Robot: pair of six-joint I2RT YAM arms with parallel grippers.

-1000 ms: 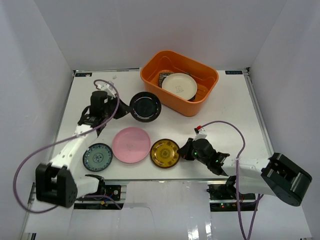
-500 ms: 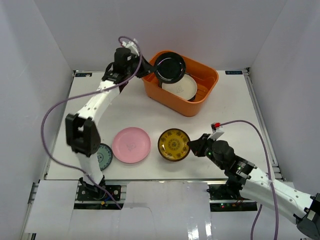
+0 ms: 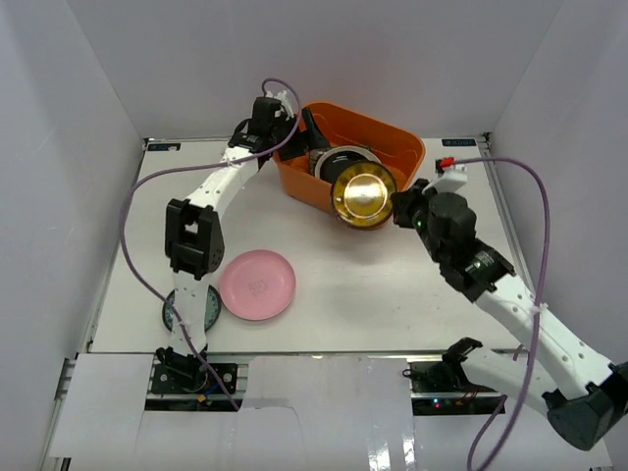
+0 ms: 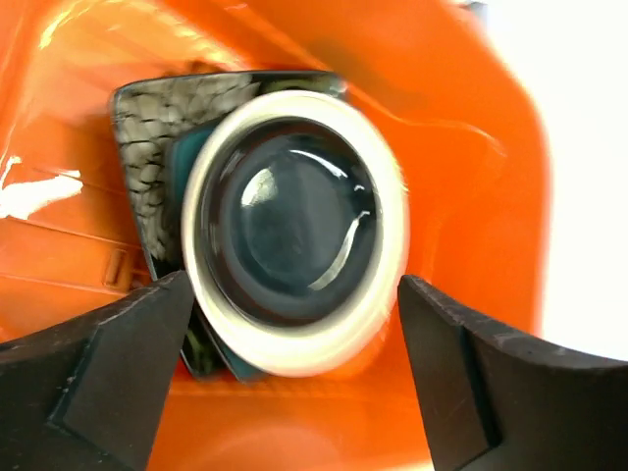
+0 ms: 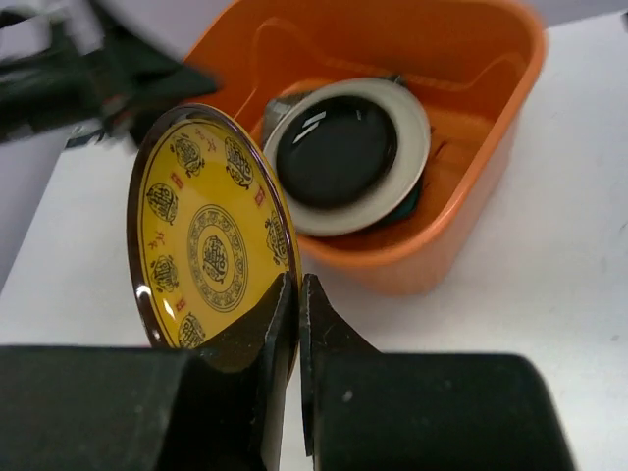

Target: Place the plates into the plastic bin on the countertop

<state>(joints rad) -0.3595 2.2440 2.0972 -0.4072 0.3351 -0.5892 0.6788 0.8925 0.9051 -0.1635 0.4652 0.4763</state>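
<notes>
Orange plastic bin (image 3: 392, 137) stands at the far side of the counter (image 3: 392, 294) and already holds 4 plates. The round black plate (image 4: 294, 231) rests in the cream plate (image 4: 388, 294), with the teal plate (image 4: 180, 159) and the dark floral plate (image 4: 147, 132) beneath them.

The left gripper (image 3: 306, 125) hangs over the bin's left end, released, its fingers spread either side of the stack and gripping nothing. The right gripper (image 5: 297, 289) is clenched on the lower rim of the yellow-brown patterned plate (image 5: 211, 240), which is tilted, its face turned up.

From above, that plate hangs over the bin's near wall, and the opening lies straight ahead of the right gripper, beyond the plate. The coming move probably calls for carrying it forward past the wall, then tipping it flat onto the stack. The left gripper over the same opening could crowd it.

2 plates lie on the counter, the pink plate (image 3: 257, 285) and the blue-green plate (image 3: 212, 314), the latter partly hidden by the left arm. Both are on the left arm's side.
</notes>
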